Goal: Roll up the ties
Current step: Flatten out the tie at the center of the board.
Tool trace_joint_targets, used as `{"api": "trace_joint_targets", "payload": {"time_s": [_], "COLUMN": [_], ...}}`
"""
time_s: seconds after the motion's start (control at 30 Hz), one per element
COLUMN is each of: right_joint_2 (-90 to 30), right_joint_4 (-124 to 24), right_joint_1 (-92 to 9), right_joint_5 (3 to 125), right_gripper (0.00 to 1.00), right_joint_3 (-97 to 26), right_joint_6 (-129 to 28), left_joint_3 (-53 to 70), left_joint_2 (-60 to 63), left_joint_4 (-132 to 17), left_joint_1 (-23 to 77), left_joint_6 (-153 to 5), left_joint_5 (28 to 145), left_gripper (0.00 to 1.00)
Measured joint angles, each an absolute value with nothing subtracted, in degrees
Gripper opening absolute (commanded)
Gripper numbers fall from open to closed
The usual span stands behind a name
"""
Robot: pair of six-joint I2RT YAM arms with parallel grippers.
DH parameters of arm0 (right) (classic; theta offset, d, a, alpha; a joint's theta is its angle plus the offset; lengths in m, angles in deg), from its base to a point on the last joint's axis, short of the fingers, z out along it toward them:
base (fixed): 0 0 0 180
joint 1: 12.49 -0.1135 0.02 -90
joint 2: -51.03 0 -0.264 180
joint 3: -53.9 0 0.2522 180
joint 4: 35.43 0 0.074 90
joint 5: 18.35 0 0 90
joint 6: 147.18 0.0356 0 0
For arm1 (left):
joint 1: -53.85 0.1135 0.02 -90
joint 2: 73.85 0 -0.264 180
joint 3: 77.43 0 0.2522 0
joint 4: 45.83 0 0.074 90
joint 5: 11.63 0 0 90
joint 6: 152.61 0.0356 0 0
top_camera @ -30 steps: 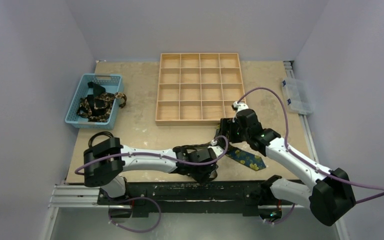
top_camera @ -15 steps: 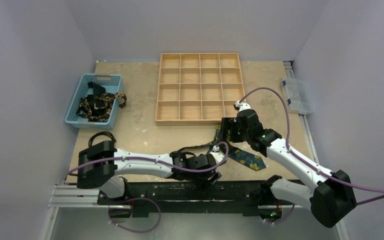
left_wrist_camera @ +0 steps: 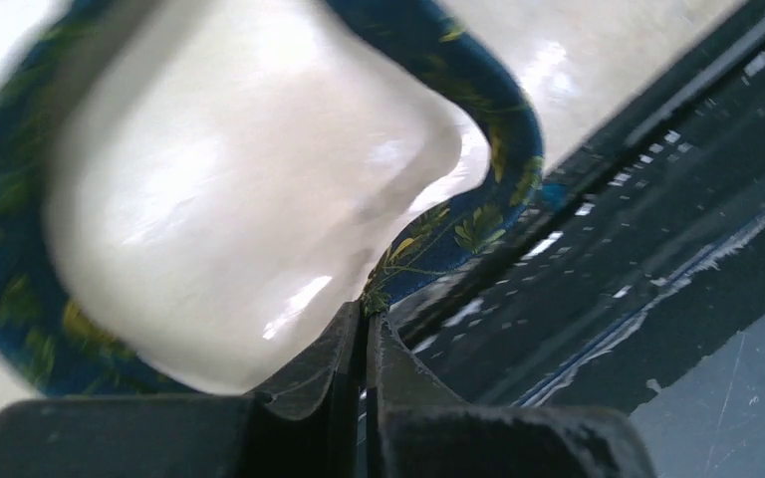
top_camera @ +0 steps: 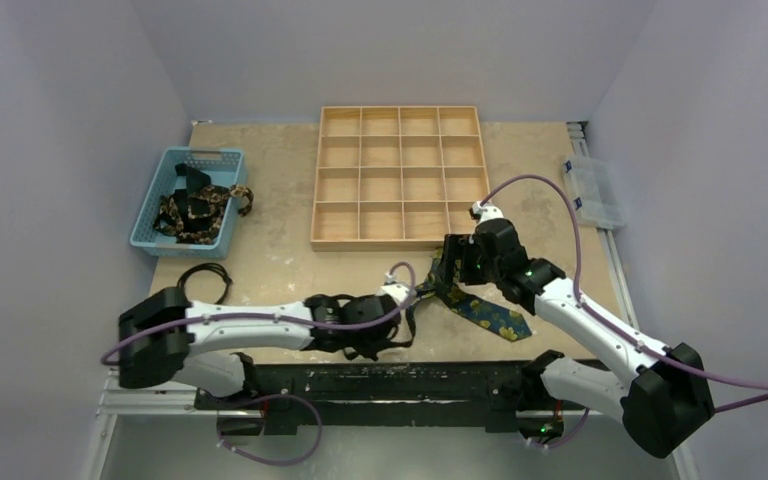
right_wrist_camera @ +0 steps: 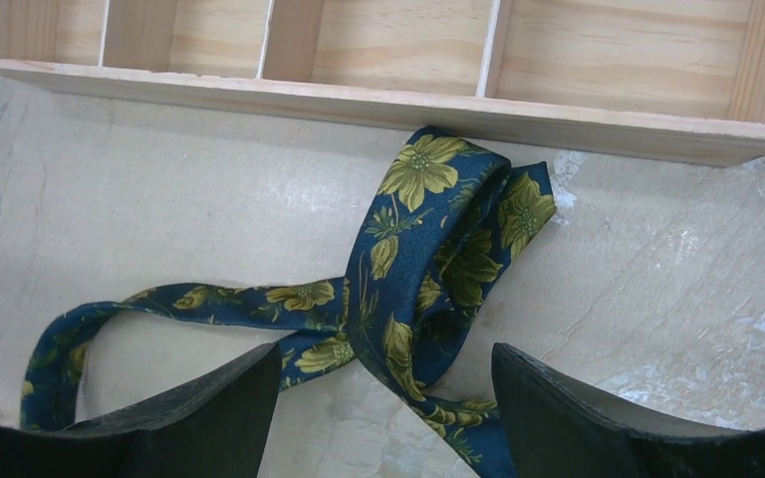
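A navy tie (top_camera: 495, 318) with yellow flowers lies on the table in front of the wooden tray (top_camera: 380, 243). Its wide end points to the near right. Its narrow part runs left to my left gripper (top_camera: 407, 293), which is shut on it. In the left wrist view the tie (left_wrist_camera: 505, 139) curls away from the shut gripper (left_wrist_camera: 367, 311) in a loop. My right gripper (right_wrist_camera: 388, 398) is open, low over the tie (right_wrist_camera: 428, 249), where the fabric is folded and crossed just short of the tray (right_wrist_camera: 359, 100). More ties (top_camera: 198, 208) lie heaped in a blue basket.
The blue basket (top_camera: 158, 235) stands at the left. A thin black cable loop (top_camera: 205, 280) lies near it. A clear plastic box (top_camera: 592, 192) sits at the table's right edge. The black base rail (top_camera: 380, 380) runs along the near edge.
My left gripper opened wider, then shut on the tie's narrow part. The left arm has drawn back to the left. The right gripper has barely moved.
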State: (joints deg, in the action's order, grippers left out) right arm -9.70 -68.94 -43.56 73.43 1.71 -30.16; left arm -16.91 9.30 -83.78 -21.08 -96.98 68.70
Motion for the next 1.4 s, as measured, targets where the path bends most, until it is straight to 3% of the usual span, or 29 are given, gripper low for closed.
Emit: {"api": "trace_joint_targets", "payload": {"time_s": [0.1, 0.23, 0.4, 0.43, 0.53, 0.63, 0.77, 1.23, 1.4], "right_joint_2": [-9.70, -9.32, -4.56, -3.27, -1.56, -4.43, -9.87, -16.78, -20.25], "right_joint_4": [-68.92, -69.01, -70.30, -70.63, -71.17, -71.48, -71.87, -74.69, -75.72], "right_joint_1": [-43.56, -43.56, -43.56, -43.56, -43.56, -43.56, -43.73, -52.65, -55.65], "right_joint_5": [73.38, 72.90, 71.66, 71.50, 70.48, 70.10, 70.17, 72.71, 75.74], "right_gripper": [0.76, 0.75, 0.76, 0.77, 0.83, 0.91, 0.97, 0.97, 0.83], "right_joint_3": [1.73, 2.21, 2.58, 2.58, 2.62, 2.65, 4.48, 5.33, 5.60], "right_joint_6": [-30.07, -29.76, -28.63, -28.30, -27.73, -27.60, -27.40, -23.34, -21.02], "left_joint_3": [-22.48, -28.08, -30.51, -31.21, -34.00, -34.70, -33.15, -30.00, -29.74], "left_joint_2": [-1.37, -14.79, -16.62, -16.73, -18.70, -20.23, -19.57, -18.04, -18.04], "left_joint_4": [-85.81, -88.19, -91.65, -92.17, -93.22, -94.33, -95.19, -92.32, -91.82], "left_joint_1": [-15.77, -5.61, 2.41, 3.66, 9.58, 13.54, 14.11, 14.11, 14.09], "left_joint_6": [-100.08, -103.25, -105.54, -105.79, -106.70, -106.57, -105.65, -103.29, -103.29], "left_joint_5": [67.00, 66.47, 65.20, 65.25, 65.97, 66.41, 67.35, 74.58, 75.59], "left_gripper": [0.00, 0.14, 0.18, 0.22, 0.48, 0.61, 0.63, 0.62, 0.62]}}
